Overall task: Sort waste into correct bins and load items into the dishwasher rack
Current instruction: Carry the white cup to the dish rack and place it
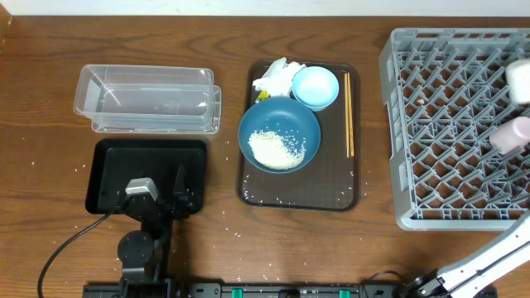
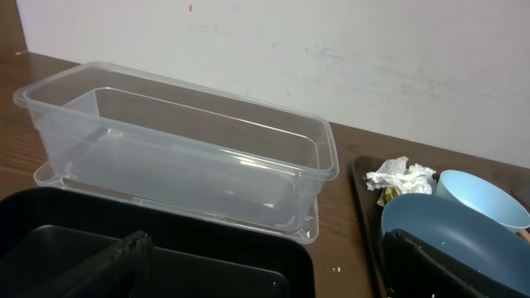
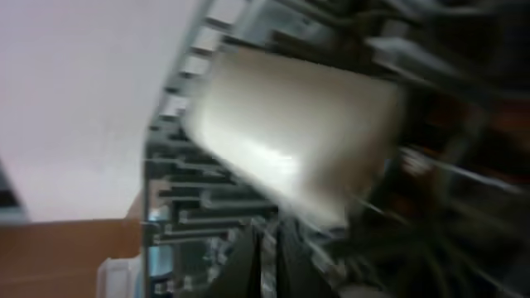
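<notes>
Two arms: the left gripper is held level, well above the black tray, its fingers spread wide with nothing between them. Both arms show from overhead, the right one crossing the lower right corner.
Right gripper: in its own blurred wrist view the dark fingers stand nearly pressed together, pinching nothing. A pale cup fills the frame, lying among grey ribs. Which cup it is cannot be told.
Dishwasher rack: it stands at the right end of the table, well apart from both bins.
White cup: inside the rack, at its far right edge.
Pink cup: inside the rack near the white cup, lying on its side.
Clear container: it sits at the upper left, just beyond the black tray.
Brown serving tray: it lies between the bins and the rack.
Dark-blue bowl: it rests on the serving tray with a heap of rice inside.
Light-blue dish: on the serving tray, touching the bowl's upper right rim.
Napkin: crumpled at the serving tray's top left corner, beside the dish. The yellow scrap peeks out just under it.
Chopsticks: they lie side by side along the serving tray's right edge.
Stray grains: these are scattered on the serving tray floor and on the wood around it.
</notes>
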Robot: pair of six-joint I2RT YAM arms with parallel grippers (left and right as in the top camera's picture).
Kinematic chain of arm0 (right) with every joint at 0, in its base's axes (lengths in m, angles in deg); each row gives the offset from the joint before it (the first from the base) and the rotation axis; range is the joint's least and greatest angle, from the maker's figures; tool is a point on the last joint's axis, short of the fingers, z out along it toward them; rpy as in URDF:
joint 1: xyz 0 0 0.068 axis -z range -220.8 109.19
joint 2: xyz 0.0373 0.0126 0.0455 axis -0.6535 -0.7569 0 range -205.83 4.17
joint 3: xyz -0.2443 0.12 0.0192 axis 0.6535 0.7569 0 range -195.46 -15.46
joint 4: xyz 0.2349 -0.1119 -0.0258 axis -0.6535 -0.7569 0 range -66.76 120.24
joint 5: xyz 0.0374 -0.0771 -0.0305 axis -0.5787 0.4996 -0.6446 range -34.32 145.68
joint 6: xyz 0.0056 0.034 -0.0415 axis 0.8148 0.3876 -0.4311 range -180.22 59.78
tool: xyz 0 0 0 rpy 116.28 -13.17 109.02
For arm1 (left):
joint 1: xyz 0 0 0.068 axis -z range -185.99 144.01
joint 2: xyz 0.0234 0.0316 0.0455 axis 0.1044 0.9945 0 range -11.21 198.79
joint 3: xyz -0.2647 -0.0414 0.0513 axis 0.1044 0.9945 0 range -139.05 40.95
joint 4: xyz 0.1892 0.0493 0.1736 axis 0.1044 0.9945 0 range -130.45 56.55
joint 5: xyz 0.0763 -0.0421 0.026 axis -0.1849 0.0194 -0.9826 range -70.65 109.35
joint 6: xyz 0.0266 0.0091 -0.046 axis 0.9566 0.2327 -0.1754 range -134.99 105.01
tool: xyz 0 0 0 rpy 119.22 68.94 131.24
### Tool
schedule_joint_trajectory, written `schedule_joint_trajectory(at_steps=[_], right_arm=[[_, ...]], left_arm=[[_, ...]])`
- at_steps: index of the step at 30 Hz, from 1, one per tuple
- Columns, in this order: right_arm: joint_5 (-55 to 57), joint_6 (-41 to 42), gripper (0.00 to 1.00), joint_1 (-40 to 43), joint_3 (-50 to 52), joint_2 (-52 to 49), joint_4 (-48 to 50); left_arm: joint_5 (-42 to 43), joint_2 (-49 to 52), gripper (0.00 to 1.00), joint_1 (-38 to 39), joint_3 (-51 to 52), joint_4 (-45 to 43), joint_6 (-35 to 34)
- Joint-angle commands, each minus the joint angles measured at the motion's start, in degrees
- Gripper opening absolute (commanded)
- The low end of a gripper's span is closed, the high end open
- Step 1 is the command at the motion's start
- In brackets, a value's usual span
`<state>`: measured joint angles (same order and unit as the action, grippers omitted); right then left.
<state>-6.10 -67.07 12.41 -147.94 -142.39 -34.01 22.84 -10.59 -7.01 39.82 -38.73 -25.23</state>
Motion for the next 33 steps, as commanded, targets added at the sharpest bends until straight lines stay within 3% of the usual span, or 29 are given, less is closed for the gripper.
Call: schedule_joint_trajectory(at_steps=[1, 8, 13, 16, 26, 33], right_arm=[[7.5, -0.5, 0.09, 1.6, -0.2, 5.3, -1.0], [28.8, 13.5, 0.12, 3.2, -0.2, 14.1, -1.8], [30.1, 13.7, 0.11, 1.7, -0.2, 19.1, -1.1], [30.0, 13.7, 0.01, -1.1, -0.2, 19.6, 0.2], [44.8, 13.7, 0.01, -14.3, 0.0, 14.4, 5.1], [52.3, 13.7, 0.01, -19.0, 0.0, 9.5, 7.0]], left_arm=[[0.1, -0.4, 0.91, 0.0, 0.9, 2.1, 0.8], [0.1, -0.4, 0.91, 0.0, 0.9, 2.1, 0.8], [0.1, -0.4, 0.91, 0.0, 0.9, 2.1, 0.8], [0.1, -0.4, 0.91, 0.0, 0.9, 2.1, 0.8], [0.1, -0.4, 0.91, 0.0, 0.9, 2.1, 0.8], [0.1, -0.4, 0.91, 0.0, 0.9, 2.1, 0.8]])
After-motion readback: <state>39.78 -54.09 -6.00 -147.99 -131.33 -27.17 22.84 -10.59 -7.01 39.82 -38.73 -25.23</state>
